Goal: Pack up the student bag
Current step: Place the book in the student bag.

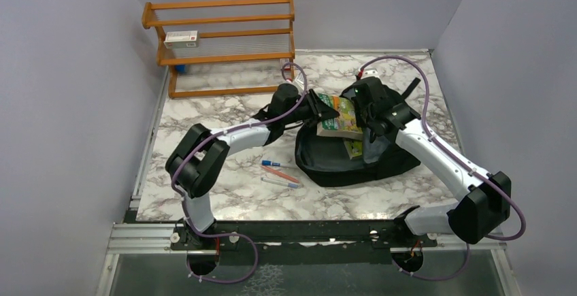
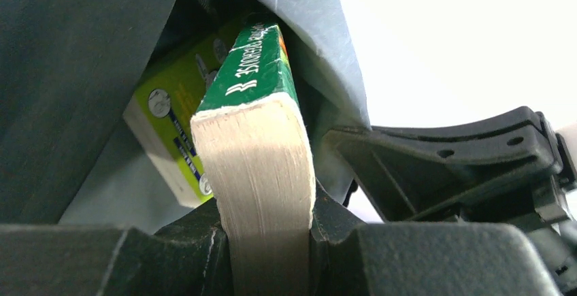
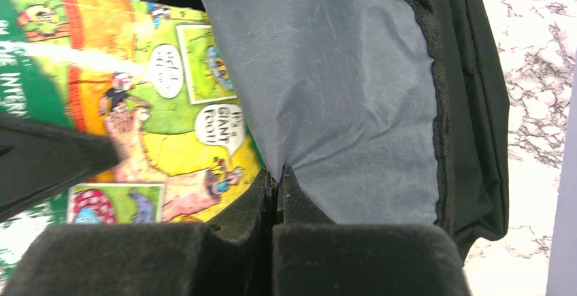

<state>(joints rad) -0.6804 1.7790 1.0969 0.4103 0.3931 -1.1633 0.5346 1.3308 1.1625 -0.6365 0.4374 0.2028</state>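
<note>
Here the student bag (image 1: 354,167) lies on the bench (image 1: 224,194) right of centre, between the two arms, with its mouth gaping up and toward the left. The left jaws are clamped on the page edge of a thick book (image 2: 262,146) with a green spine. The book stands straight out ahead of them, its long axis running from the far left toward the near right, with its leading end already in among the folds at the mouth of the bag. The right jaws are clenched tight on a fold of the grey lining (image 3: 340,92) at the far right side of the opening, lifting that flap just beside the book's bright cover. A second book (image 2: 167,116) with a lime cover lies inside the bag, beside and below the held one; whether the two touch I cannot tell. A few pens (image 1: 279,172) lie on the bench just left of the bag, well clear of both arms. As I judge it, the coming move is a push along the book's own length, down and to the near right, and it falls to the left arm, since the right arm only holds the mouth wide. The leading corner sits close to the raised lining and could snag on it.
</note>
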